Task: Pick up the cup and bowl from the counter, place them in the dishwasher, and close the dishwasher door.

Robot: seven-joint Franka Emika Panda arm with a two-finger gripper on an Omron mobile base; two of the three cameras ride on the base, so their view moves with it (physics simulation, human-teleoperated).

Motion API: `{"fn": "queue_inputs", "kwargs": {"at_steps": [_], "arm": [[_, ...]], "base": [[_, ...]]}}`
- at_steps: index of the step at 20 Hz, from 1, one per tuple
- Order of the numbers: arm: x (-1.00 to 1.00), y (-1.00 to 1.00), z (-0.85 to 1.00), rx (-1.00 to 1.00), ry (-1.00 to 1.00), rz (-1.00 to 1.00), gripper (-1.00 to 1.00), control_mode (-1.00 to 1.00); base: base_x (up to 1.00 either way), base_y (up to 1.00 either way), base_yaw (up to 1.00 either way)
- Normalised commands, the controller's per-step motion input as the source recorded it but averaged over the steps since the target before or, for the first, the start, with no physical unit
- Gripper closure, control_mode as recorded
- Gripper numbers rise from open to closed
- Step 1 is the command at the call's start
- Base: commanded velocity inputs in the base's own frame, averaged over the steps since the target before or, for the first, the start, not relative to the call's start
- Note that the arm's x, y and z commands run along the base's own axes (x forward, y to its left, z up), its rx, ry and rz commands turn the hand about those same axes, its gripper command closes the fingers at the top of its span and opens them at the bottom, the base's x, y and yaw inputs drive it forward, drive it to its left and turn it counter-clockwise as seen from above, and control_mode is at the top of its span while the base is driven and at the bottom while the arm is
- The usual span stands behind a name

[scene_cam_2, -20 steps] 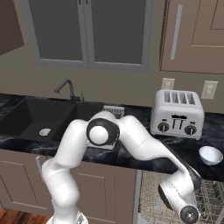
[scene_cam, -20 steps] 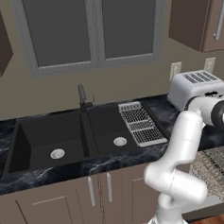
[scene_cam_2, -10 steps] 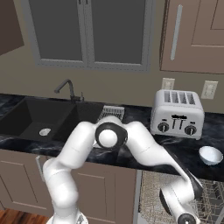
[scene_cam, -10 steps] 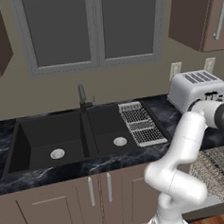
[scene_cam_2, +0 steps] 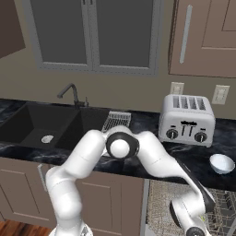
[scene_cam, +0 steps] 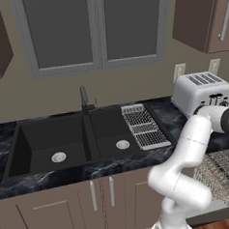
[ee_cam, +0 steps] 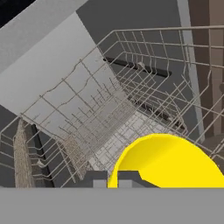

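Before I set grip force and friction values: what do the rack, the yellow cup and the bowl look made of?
The rack looks like thin grey metal wire in an open mesh. The yellow cup looks like smooth matte plastic with flat, even colour, though glazed ceramic is possible. The bowl on the counter looks like glossy white ceramic with a pale sheen.

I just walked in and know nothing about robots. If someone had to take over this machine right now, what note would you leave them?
Gripper: low over the pulled-out dishwasher rack, jaws right beside the yellow cup; I cannot tell whether they grip it.
Bowl: on the counter, right of the toaster.
Done: cup is at the rack.
Left: release the cup if it is held, fetch the bowl, load it, shut the dishwasher.
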Motion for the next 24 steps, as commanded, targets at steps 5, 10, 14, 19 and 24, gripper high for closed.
{"fn": "queue_inputs", "kwargs": {"at_steps": [5,10,14,19,24], "arm": [[0.04,-0.16,-0.15,0.00,-0.01,-0.07,1.00,-1.00],[0.02,-0.13,-0.15,0.00,-0.01,-0.06,1.00,-1.00],[0.04,-0.08,-0.20,0.00,0.00,-0.06,1.00,-1.00],[0.09,0.00,-0.26,0.00,0.00,-0.06,-1.00,-1.00],[0.09,-0.03,-0.19,0.00,0.00,-0.06,-1.00,-1.00]], "base": [[0.00,0.00,0.00],[0.00,0.00,0.00],[0.00,0.00,0.00],[0.00,0.00,0.00],[0.00,0.00,0.00]]}}
